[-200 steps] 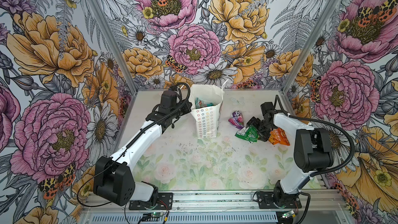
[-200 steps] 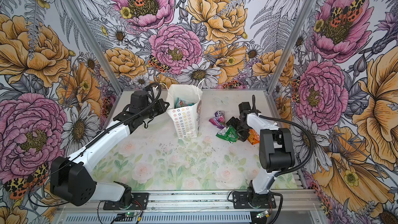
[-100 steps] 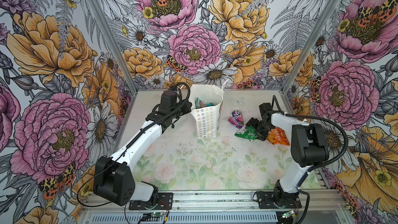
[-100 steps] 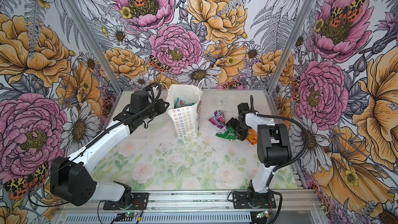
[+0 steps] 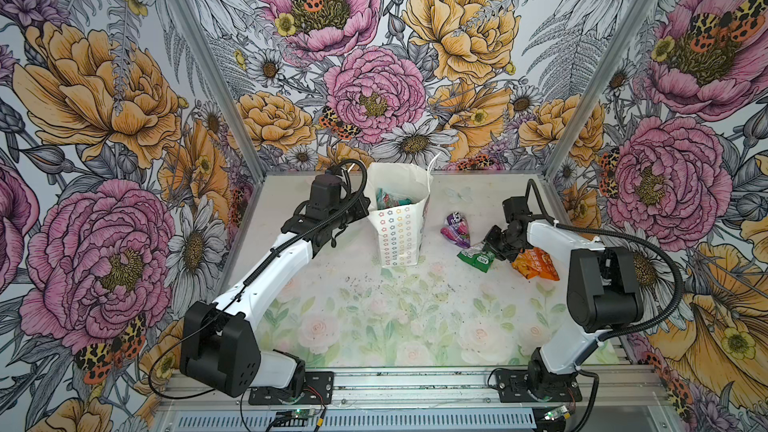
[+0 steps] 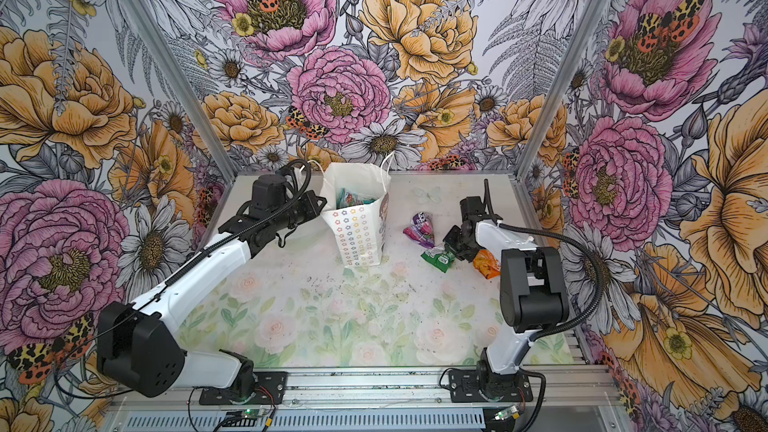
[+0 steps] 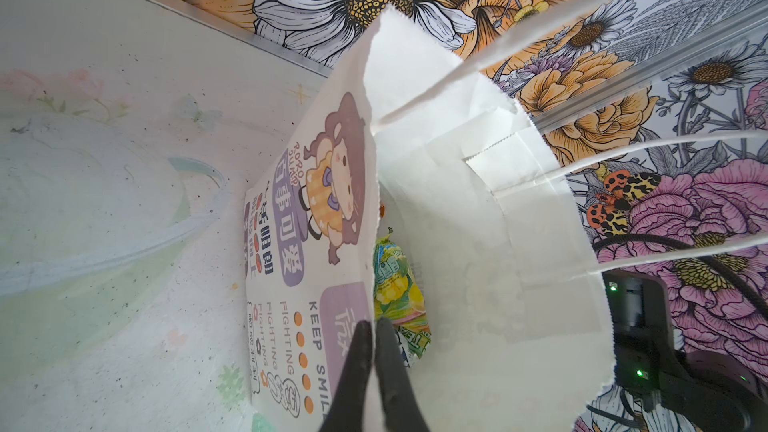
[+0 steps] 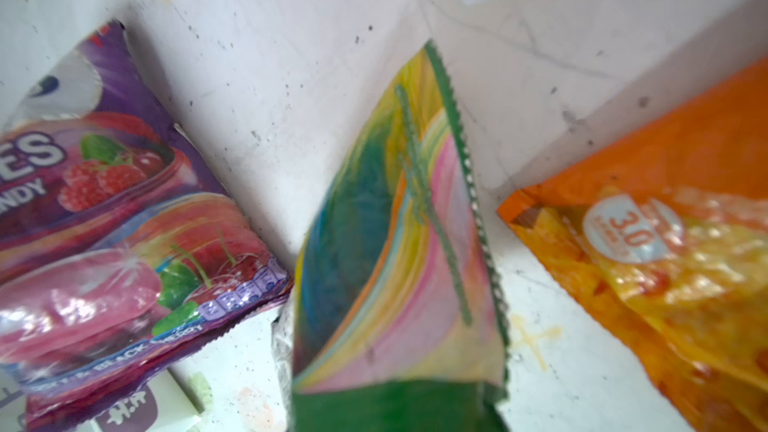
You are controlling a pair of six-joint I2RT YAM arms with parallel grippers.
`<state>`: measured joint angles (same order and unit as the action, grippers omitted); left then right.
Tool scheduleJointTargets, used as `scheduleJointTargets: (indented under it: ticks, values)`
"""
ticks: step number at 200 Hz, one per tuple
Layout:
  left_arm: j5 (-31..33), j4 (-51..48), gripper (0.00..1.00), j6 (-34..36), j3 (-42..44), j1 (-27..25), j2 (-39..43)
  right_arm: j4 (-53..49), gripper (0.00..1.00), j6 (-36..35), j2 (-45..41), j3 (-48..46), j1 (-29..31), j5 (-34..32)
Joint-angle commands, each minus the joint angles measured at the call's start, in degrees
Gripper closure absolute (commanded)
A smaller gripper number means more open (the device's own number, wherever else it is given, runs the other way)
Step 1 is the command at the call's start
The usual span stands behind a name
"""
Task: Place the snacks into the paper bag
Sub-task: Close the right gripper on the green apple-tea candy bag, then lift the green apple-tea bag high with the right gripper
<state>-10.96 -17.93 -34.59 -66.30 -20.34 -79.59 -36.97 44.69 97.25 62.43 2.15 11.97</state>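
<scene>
**Though wide open a second ago, now squeezed shut on the green packet (image 5: 476,258)**

Talking about the right gripper (image 5: 494,246) here. Hung spread over that packet a second back, pretty much the same place, just closed down on its end now. Can't see the fingers in the right wrist view, only the packet tilted up on edge over the table (image 5: 374,317). Purple packet (image 8: 124,218) just beside it on one side, orange packet (image 8: 665,284) a bit apart on the other, both down on the table. Zero change for the left gripper (image 7: 374,328): still pinched shut on the rim of the paper bag (image 5: 399,238). Same spot for the bag too, upright near the back middle of the table, a few packets (image 5: 388,200) already down inside.

Pose-wise: long low stretch for the left arm (image 5: 270,272), from the front-left base out to the bag, wrist about level with the rim. Tight fold for the right arm (image 5: 552,238), elbow up high by the right wall, forearm reaching back toward the middle, gripper down low between the purple and orange packets.

Pale rose print on the table, peppered with dark specks. Loud pink and orange flower wallpaper (image 5: 374,89) on all three walls, aluminium rail (image 5: 415,382) along the front edge.
</scene>
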Motion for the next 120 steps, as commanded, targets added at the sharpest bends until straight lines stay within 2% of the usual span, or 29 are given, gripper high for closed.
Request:
scheduleJointTargets:
  ticks: [1, 56, 88, 120]
  values:
    - [1.87, 0.71, 1.00, 0.14, -0.18, 0.10, 1.63, -1.08, 0.82, -2.77, -4.15, -1.55, -0.37, -4.33]
    - [1.73, 0.71, 1.00, 0.14, -0.20, 0.29, 2.07, -1.82, 0.90, -8.19, -13.93, -0.66, -0.31, -2.77]
    - [1.66, 0.71, 1.00, 0.13, -0.12, 0.29, 2.25, -2.34, 0.92, -12.84, -19.47, 4.53, -0.31, -0.09]
    - [1.62, 0.71, 1.00, 0.14, -0.07, 0.28, 2.34, -2.33, 0.92, -17.72, -23.01, 13.70, 0.37, 3.45]
